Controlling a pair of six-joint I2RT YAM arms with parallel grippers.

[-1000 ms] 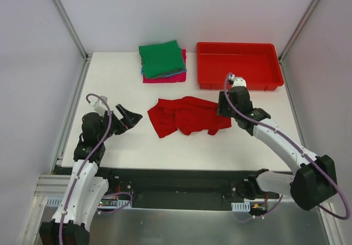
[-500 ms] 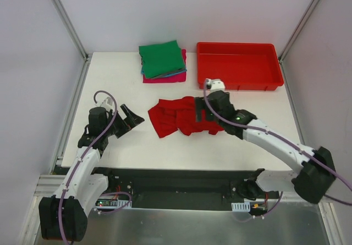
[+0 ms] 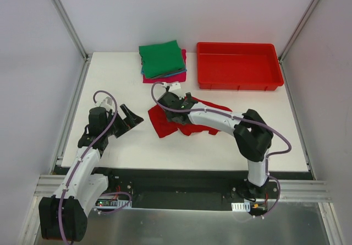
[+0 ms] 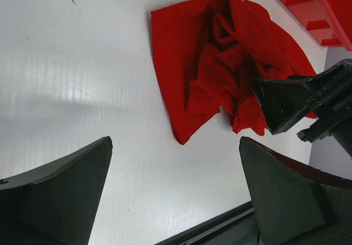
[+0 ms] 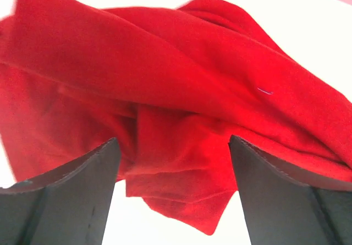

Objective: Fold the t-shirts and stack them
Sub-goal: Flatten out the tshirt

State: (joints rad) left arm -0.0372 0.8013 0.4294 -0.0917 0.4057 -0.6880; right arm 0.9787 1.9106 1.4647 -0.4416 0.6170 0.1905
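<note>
A bright red t-shirt (image 3: 164,125) lies crumpled on the white table's middle. My right gripper (image 3: 163,106) reaches across it to just left of its middle, low over the cloth. In the right wrist view the right gripper (image 5: 171,146) is open, with the red folds (image 5: 181,91) just beyond the fingertips. My left gripper (image 3: 132,118) is open and empty, left of the shirt. In the left wrist view the left gripper (image 4: 175,146) faces the shirt (image 4: 214,69) across bare table. A folded stack stands at the back: green shirt (image 3: 161,58) on top, teal in between, magenta (image 3: 165,79) at the bottom.
A red plastic bin (image 3: 238,64) stands at the back right; its corner shows in the left wrist view (image 4: 319,3). The right arm's forearm (image 3: 214,121) lies across the shirt. Aluminium frame posts (image 3: 66,19) border the table.
My right gripper has swept left across the red shirt, from its right edge to just left of its middle. The left arm has shifted only slightly.
</note>
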